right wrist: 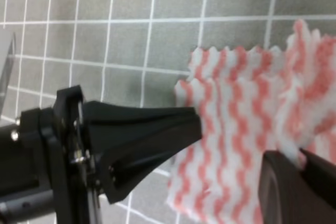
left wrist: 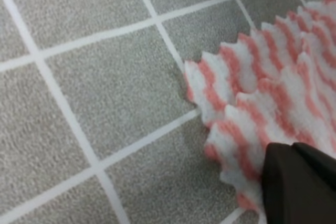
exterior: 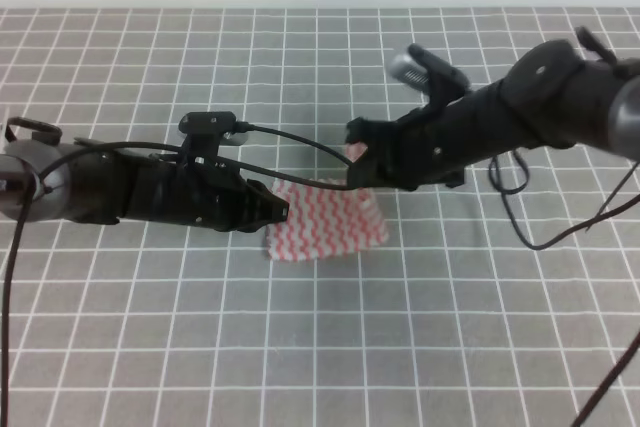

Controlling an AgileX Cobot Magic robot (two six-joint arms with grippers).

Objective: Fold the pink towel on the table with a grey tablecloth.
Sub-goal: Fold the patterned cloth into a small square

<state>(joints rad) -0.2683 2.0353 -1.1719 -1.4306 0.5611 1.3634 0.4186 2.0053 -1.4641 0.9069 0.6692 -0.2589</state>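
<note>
Left claw (exterior: 280, 211) and right claw (exterior: 362, 175) — each pinching the pink towel (exterior: 330, 222) — long axis left-right.

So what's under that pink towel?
Only the grey gridded tablecloth shows around the towel. Whatever lies beneath stays covered, and both grippers hide its edges.

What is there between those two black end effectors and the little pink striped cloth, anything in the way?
Nothing visible. Both are already at the pink towel: the left end effector meets its left edge, the right end effector its upper right corner, which looks lifted. Only the bare table with a grey tablecloth surrounds it, so folding space looks free.
</note>
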